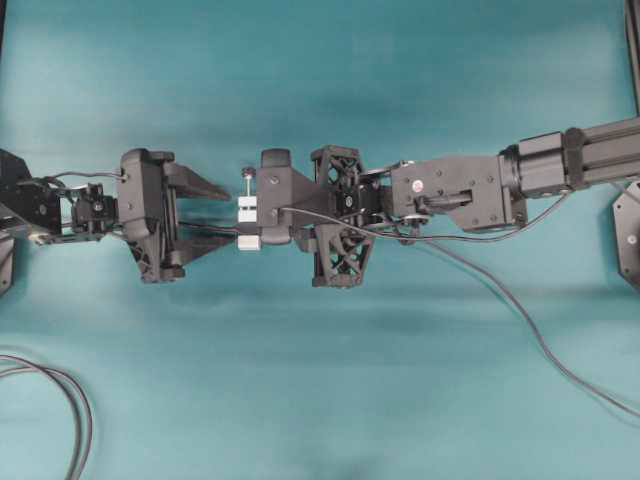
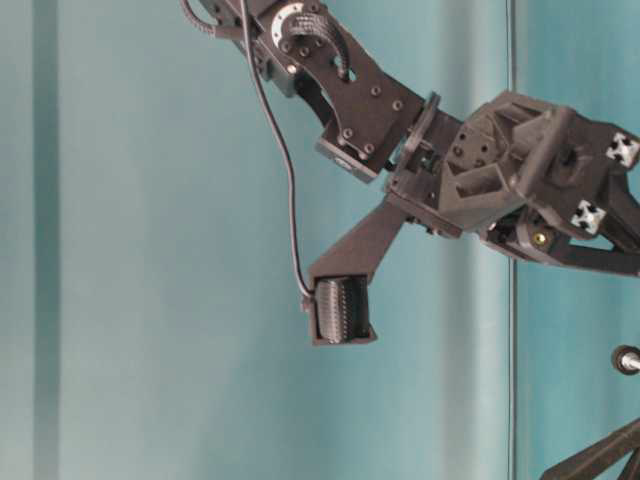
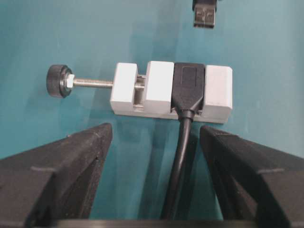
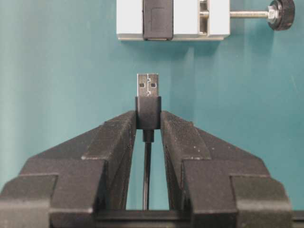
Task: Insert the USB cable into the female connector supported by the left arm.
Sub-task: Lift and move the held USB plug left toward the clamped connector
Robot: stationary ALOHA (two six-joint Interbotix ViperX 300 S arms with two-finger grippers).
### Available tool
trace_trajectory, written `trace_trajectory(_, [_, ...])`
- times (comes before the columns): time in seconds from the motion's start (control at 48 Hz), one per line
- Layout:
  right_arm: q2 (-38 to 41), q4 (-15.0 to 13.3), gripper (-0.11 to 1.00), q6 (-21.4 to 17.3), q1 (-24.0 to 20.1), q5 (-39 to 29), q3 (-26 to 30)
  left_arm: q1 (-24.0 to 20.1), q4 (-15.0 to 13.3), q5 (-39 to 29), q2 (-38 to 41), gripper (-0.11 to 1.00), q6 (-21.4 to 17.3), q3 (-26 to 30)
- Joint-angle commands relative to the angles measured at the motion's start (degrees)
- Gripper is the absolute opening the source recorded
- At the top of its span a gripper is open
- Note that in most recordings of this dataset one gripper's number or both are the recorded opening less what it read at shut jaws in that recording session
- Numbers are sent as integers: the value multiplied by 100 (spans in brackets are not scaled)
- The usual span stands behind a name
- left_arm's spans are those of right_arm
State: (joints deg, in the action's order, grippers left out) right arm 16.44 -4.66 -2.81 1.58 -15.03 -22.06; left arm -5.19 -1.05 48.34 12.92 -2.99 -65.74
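Note:
The female connector point(image 3: 171, 90), a white block with a black socket and a dark cable point(image 3: 180, 161), lies on the teal table just past my left gripper's tips. Its black-knobbed pin point(image 3: 58, 80) sticks out to the side. My left gripper point(image 3: 156, 130) is open and holds nothing; the socket's cable runs between its jaws. My right gripper point(image 4: 148, 116) is shut on the dark collar of the USB cable. The silver plug point(image 4: 147, 85) points at the socket point(image 4: 157, 19) across a short gap. In the overhead view the two grippers point(image 1: 225, 218) point(image 1: 272, 212) face each other across the block point(image 1: 247, 225).
Looped black cables point(image 1: 70, 400) lie at the front left corner. A thin grey cable point(image 1: 520, 310) trails from the right arm point(image 1: 560, 165) toward the lower right. The table-level view shows mostly the right arm point(image 2: 480, 170) above the table.

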Motion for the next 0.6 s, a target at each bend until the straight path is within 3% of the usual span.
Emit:
trace_trajectory(0.0, [-53, -18, 21, 0, 9, 26, 158, -18, -9, 44, -70, 85, -26, 62])
trace_trajectory(0.583, [167, -18, 21, 0, 70, 35, 360, -18, -9, 35, -70, 85, -35, 62])
